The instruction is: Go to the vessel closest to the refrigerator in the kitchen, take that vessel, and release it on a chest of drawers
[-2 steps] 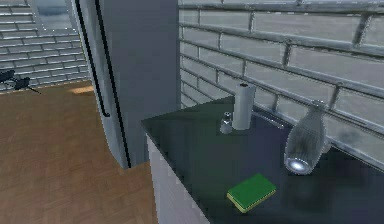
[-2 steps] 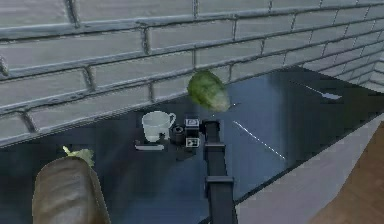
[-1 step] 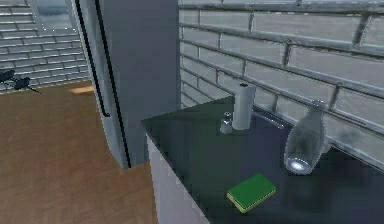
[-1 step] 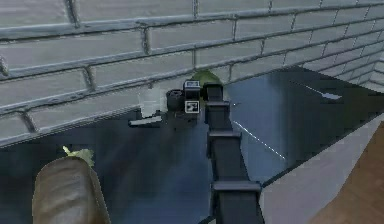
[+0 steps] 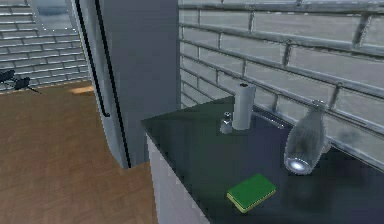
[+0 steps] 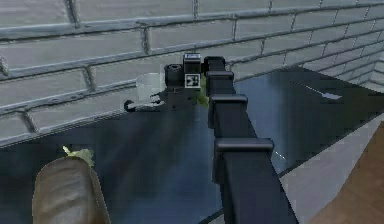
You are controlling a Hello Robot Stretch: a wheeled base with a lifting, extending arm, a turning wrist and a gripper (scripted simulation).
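In the forward view a grey refrigerator (image 5: pixel 125 70) stands at the far end of a dark countertop (image 5: pixel 200 150). On the countertop, closest to the refrigerator, are a white cylinder (image 5: pixel 243 104) and a small grey thing (image 5: pixel 227 123) beside it. Farther right stands a clear glass vase (image 5: pixel 305 140). In the arm side view the arm (image 6: pixel 235 140) reaches over the dark countertop (image 6: pixel 150 150) toward the brick wall. The gripper (image 6: pixel 133 103) is at its far end, left of the white markers (image 6: pixel 190 75). A pale, see-through thing (image 6: pixel 150 86) sits at the gripper. I cannot tell whether the gripper holds it.
A flat green thing (image 5: pixel 251 192) lies on the countertop near its front edge. A brown rounded thing (image 6: pixel 66 190) stands at the arm side view's lower left. A small thin utensil (image 6: pixel 322 92) lies at the right. Brick wall (image 6: pixel 90 50) backs the counter. Wooden floor (image 5: pixel 60 150) lies left of the refrigerator.
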